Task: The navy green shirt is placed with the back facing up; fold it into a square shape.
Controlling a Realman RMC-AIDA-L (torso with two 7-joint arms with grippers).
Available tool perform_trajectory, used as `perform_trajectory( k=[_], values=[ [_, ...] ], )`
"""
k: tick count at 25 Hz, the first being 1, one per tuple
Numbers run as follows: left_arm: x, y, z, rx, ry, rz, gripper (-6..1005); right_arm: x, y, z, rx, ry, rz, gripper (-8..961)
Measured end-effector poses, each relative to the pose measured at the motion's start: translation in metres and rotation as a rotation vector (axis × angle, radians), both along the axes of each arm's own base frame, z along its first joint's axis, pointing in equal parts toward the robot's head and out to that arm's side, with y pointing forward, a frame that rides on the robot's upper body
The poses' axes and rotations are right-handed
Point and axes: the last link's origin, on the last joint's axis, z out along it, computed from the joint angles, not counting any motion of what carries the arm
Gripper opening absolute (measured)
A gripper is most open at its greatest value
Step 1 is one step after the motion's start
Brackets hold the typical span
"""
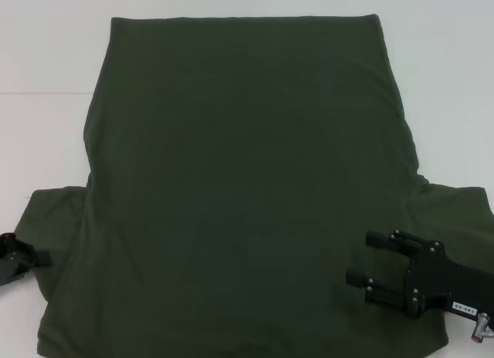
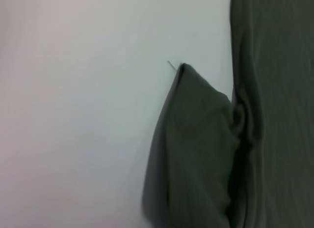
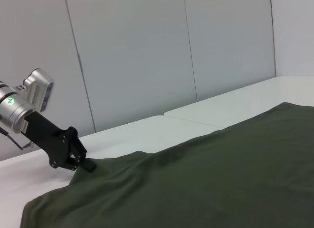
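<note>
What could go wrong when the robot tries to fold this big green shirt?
1. The navy green shirt is far bigger than the grippers, so a lifted edge may sag and fold crooked.
2. The right gripper hovers open over the body cloth near the right sleeve; it might pinch the wrong spot or just one layer.
3. The left gripper sits at the left sleeve, which already looks bunched, so a lump may get folded in.
</note>
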Motion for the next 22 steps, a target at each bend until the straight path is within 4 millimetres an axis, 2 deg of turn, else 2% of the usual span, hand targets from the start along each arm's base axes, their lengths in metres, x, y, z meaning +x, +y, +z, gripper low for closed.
perform_trajectory(
  k=[1,5,14,22],
  values=[
    [0.001,0.001,0.0,0.0,0.001,-0.004,19,0.0,0.0,0.0,0.0,0.0,0.0,775],
    [0.002,0.005,0.005,0.002,0.02,-0.019,20,-0.001,0.001,0.0,0.0,0.001,0.003,775],
    [-0.002,0.014,0.04,0.062,0.119,-0.042,20,-0.002,0.003,0.001,0.007,0.007,0.006,775],
    [0.008,0.027,0.062,0.1,0.172,-0.078,19,-0.004,0.004,0.0,0.008,0.011,0.008,775]
  ],
)
